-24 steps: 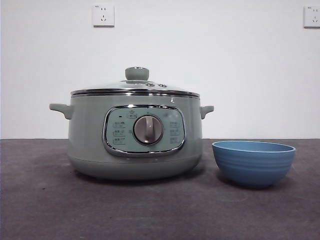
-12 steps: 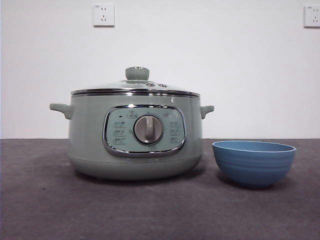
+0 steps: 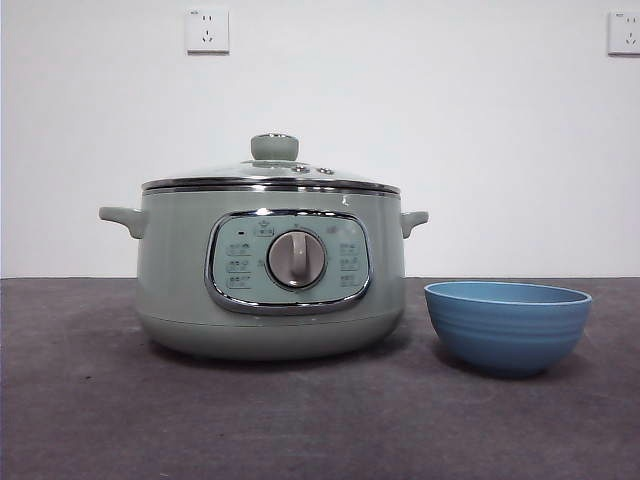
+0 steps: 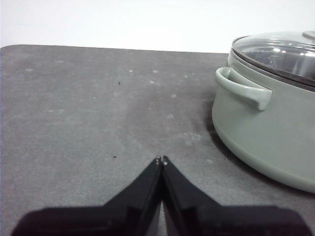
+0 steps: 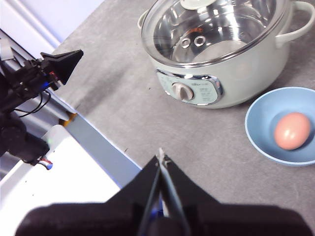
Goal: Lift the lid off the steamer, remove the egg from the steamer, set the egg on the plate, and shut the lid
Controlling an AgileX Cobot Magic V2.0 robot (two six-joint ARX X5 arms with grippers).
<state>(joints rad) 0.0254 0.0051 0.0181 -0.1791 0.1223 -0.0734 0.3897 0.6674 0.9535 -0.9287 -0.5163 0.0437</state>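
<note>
- Your left gripper (image 4: pixel 161 160) has its jaws pressed together with nothing between them; it sits low over the bare table (image 4: pixel 88 108), apart from the steamer's (image 4: pixel 266 132) side handle (image 4: pixel 243 88).
- Your right gripper (image 5: pixel 161 156) is likewise closed up tight and empty-handed, held high above the near edge of the table, well back from the steamer and the plate (image 5: pixel 263 135).
- In that right wrist view you can see the other arm's black tip (image 5: pixel 61 64) over the table, near some cables.
- Neither arm shows in the front view.
- The lid (image 3: pixel 270 180) sits flat on the steamer, its steel rim seated all round and its pale green knob (image 3: pixel 274 147) upright at the centre.
- The steamer stands on the dark table with its dial (image 3: pixel 296 259) facing the front camera.
- The blue plate stands just beside the steamer on the table, not touching it.
- The egg (image 5: pixel 292 131) lies inside the plate, seen only from the right wrist view; from the front the plate's wall hides it.
</note>
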